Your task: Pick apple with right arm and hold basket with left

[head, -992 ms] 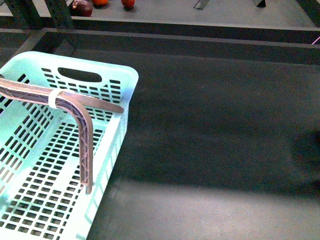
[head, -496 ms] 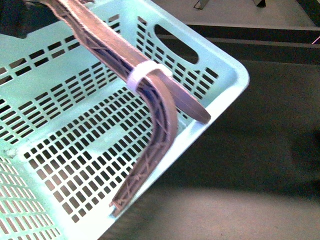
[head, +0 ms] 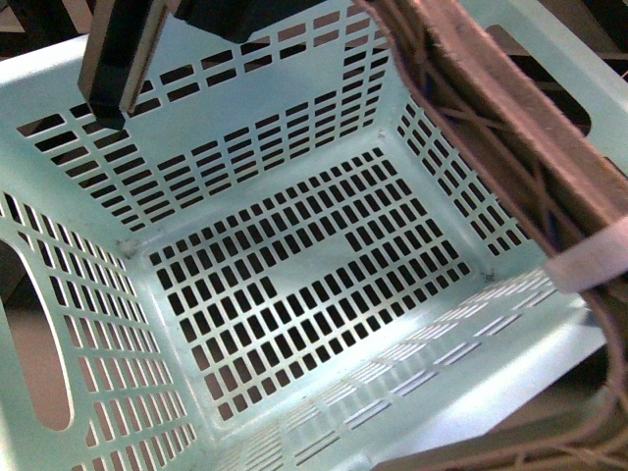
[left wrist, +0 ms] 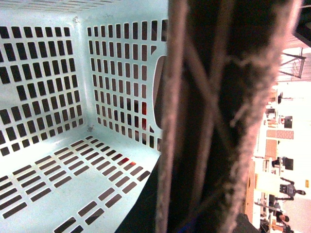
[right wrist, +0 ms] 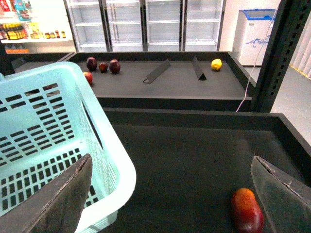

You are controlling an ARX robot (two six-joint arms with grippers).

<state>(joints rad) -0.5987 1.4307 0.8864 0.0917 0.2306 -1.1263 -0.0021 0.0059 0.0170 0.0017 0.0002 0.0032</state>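
Observation:
The pale turquoise slotted basket hangs lifted and tilted and fills the front view; it is empty. Its brown handle crosses the upper right. My left gripper shows as a dark finger at the basket's upper rim and is shut on the basket. In the left wrist view the handle fills the middle, with the basket wall beside it. My right gripper is open and empty above the dark tray. The glossy red apple, oblong from this angle, lies close to one finger. The basket's corner is by the other finger.
A dark tray floor lies under my right gripper, with a raised rim behind. On the far shelf lie several dark and red fruits, a yellow fruit and two dividers. A dark post stands to one side.
The basket has risen from the tray and tipped toward the front camera, from the left side of the view to filling it. The handle has swung to the upper right.

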